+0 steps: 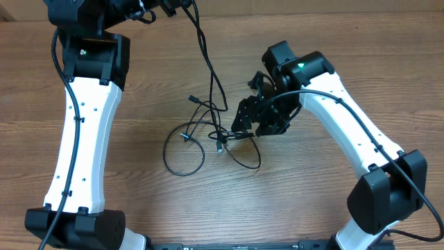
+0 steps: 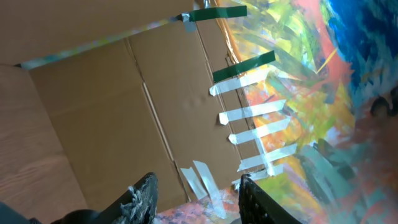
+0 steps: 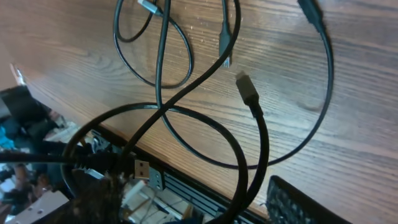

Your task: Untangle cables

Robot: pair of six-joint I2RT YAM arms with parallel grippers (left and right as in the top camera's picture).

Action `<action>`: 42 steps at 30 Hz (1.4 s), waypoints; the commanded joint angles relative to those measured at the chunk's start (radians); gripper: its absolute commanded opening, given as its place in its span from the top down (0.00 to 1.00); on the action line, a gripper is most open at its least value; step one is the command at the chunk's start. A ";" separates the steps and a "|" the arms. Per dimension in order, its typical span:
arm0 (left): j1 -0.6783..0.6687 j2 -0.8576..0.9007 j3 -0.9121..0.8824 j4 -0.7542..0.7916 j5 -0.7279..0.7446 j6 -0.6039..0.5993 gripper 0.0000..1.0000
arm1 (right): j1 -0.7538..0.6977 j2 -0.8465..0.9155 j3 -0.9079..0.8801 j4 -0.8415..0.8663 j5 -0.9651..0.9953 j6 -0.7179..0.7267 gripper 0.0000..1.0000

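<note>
Looking down from overhead, you have the cables [image 1: 216,134] lying in a loose knot at the middle of the counter [image 1: 152,208]. One strand [image 1: 207,59] climbs toward the top edge of the frame.

Your right pincer [image 1: 243,119] sits just right of the knot with its jaws wide apart, gripping nothing. Your left pincer [image 2: 196,186] is partly closed, most likely stopped on something between its tips. Whether the rising strand hangs on it, you cannot tell.

The risk is at the crossings. In the right wrist view, loops overlap at frame centre, so closing there could pinch two strands and tighten the knot. A metal plug [image 3: 247,87] lies beside a loop and could snag if dragged through. Lifting the raised strand further may haul the whole bundle up.

No brand or writing is legible, only green and white tape strips [image 2: 252,112] on cardboard [image 2: 112,118].
</note>
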 commanded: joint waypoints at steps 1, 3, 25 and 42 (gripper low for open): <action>0.000 -0.008 0.011 0.005 0.008 0.042 0.96 | 0.034 -0.018 -0.005 0.000 0.043 -0.008 0.25; 0.000 -0.008 0.011 0.005 0.008 0.061 0.96 | 0.047 -0.018 -0.018 0.006 0.044 0.003 0.25; 0.046 -0.007 0.011 -0.132 -0.061 0.204 0.96 | 0.095 -0.018 -0.317 0.130 0.004 0.008 0.14; 0.311 -0.007 0.011 -0.190 0.035 0.119 0.96 | 0.010 -0.018 -0.409 0.209 0.320 0.344 0.16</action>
